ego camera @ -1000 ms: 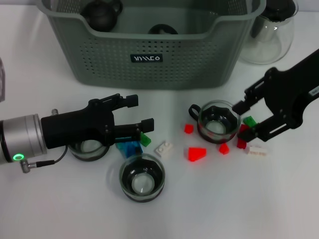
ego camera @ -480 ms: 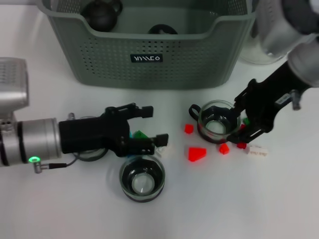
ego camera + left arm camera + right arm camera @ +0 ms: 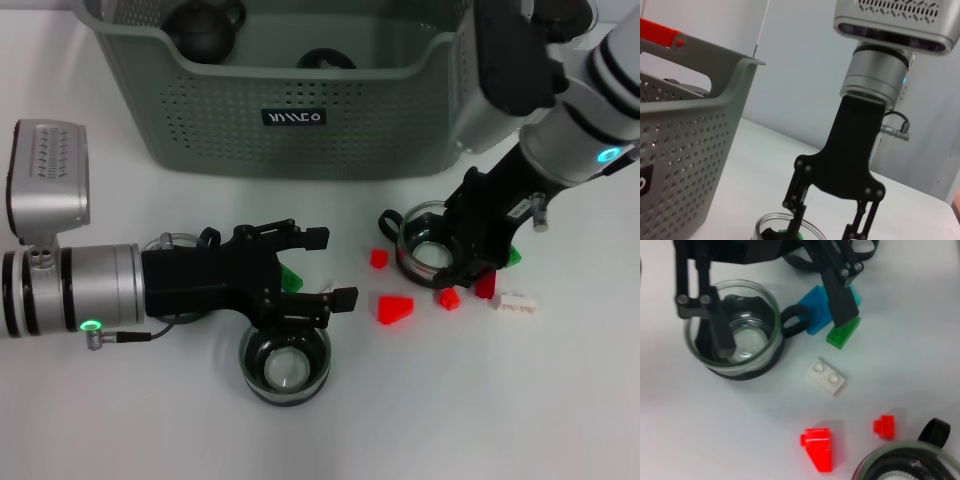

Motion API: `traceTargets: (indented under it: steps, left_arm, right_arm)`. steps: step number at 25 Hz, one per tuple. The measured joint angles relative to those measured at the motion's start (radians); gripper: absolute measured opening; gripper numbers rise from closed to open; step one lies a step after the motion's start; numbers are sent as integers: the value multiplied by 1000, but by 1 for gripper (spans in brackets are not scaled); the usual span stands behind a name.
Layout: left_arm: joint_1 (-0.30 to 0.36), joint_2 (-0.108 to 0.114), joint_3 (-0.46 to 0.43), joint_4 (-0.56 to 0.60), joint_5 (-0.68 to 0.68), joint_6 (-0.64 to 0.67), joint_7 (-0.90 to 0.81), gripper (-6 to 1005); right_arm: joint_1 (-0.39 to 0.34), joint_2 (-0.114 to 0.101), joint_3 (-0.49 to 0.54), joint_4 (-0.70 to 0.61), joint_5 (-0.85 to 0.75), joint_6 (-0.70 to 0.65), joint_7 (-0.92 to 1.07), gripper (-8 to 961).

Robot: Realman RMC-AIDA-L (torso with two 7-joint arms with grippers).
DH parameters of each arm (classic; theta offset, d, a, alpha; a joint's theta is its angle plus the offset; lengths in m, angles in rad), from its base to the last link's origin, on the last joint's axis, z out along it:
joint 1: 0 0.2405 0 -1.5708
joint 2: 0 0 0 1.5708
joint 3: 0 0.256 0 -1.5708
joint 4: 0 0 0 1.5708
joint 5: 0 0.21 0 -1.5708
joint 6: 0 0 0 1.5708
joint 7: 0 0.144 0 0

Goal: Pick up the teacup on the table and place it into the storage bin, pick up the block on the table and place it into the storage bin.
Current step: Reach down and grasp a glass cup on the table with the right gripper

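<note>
Where perforated storage bin (image 3: 300, 110) stands, glass (black-banded) teacup (image 3: 432, 246)

Perforated matt plastic storage bin (image 3: 300, 110); glossy clear glass teacup (image 3: 432, 245).

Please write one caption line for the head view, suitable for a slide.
Left gripper open above blocks beside a teacup; right gripper straddling another teacup before the storage bin.

Right tool (image 3: 468, 247) astride teacup (image 3: 432, 248) rim
</note>
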Motion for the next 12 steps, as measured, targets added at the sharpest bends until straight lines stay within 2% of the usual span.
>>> traceTargets:
  steps: [12]
  left_arm:
    - [1,1,-7,0,0,0,-5,900]
  right_arm:
    - [12,3,-165,74,55,130,27,616]
